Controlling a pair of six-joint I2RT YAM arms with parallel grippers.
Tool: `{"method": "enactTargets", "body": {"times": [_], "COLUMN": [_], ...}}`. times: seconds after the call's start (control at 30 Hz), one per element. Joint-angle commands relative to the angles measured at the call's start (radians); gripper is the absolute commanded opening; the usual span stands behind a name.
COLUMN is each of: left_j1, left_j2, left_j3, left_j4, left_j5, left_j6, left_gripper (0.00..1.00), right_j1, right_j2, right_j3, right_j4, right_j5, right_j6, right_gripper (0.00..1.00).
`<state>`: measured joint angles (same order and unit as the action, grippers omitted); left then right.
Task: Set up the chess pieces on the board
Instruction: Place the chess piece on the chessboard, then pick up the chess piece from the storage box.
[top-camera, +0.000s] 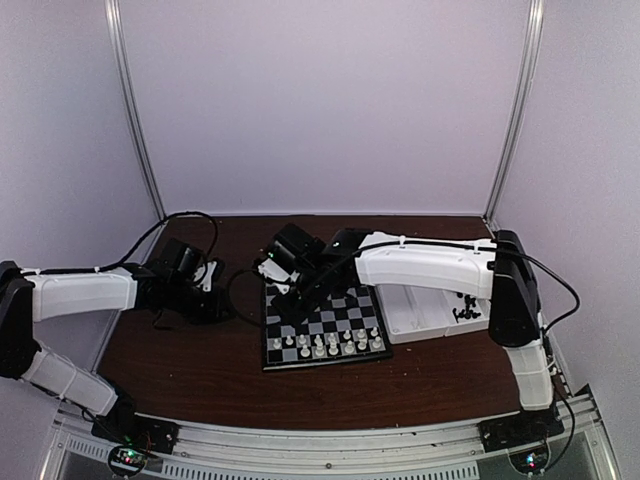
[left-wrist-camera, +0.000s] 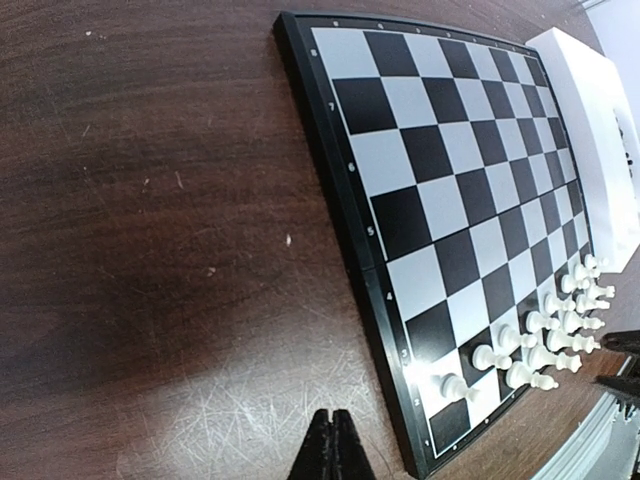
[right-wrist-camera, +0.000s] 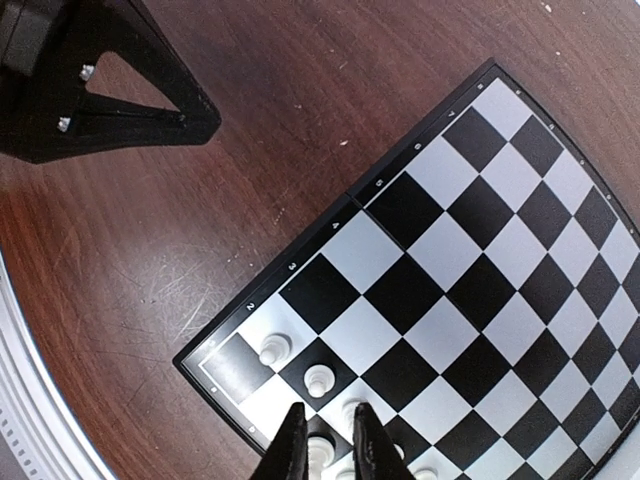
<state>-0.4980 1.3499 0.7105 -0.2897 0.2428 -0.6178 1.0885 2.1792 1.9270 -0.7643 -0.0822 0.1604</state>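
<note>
The board lies mid-table, with white chess pieces along its two near rows. My right gripper hovers over the board's near-left corner. Seen from the right wrist, the right gripper is slightly open, and a white piece stands on a black square in the gap below its tips. Two white pawns stand just beyond, and the corner square is bare. My left gripper rests left of the board, and the left gripper is shut on nothing over bare wood. Black pieces lie in the tray.
A white two-compartment tray sits against the board's right edge; the tray also shows in the left wrist view. The left arm's black fingers reach in near the board's left rim. Walls enclose the back and sides.
</note>
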Motion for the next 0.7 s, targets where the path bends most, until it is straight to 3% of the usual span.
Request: {"method": "enactTargets", "body": {"times": [0.0,0.2,0.37,0.57,0.67], "left_j1": [0.006,0.006,0.006,0.006,0.006], "left_j2": [-0.027,-0.039,-0.049,-0.109,-0.155], "left_j3": [0.002,0.026,0.070,0.080,0.065], "left_j4": [-0.001,-0.015,-0.048,-0.042,-0.026], "left_j5": [-0.004,-0.008,-0.017,-0.087,-0.125], "left_j6": [0.036,0.061,0.072,0.074,0.067], "left_gripper": [0.00,0.01,0.14,0.39,0.57], "right_j1": [-0.019,-0.084,-0.155,-0.252,-0.293], "right_j2": [-0.068,-0.182,-0.276,-0.400,-0.451], "right_j3": [-0.028,-0.167,-0.300,-0.466,-0.540], "right_j4": [0.001,0.038,0.052,0.023,-0.024], "right_j5": [0.072,0.124,0.146,0.139,0.140], "right_j6": [0.011,0.023,0.049,0.117,0.143], "right_gripper": [0.18,0.18,0.17,0.17,0.17]}}
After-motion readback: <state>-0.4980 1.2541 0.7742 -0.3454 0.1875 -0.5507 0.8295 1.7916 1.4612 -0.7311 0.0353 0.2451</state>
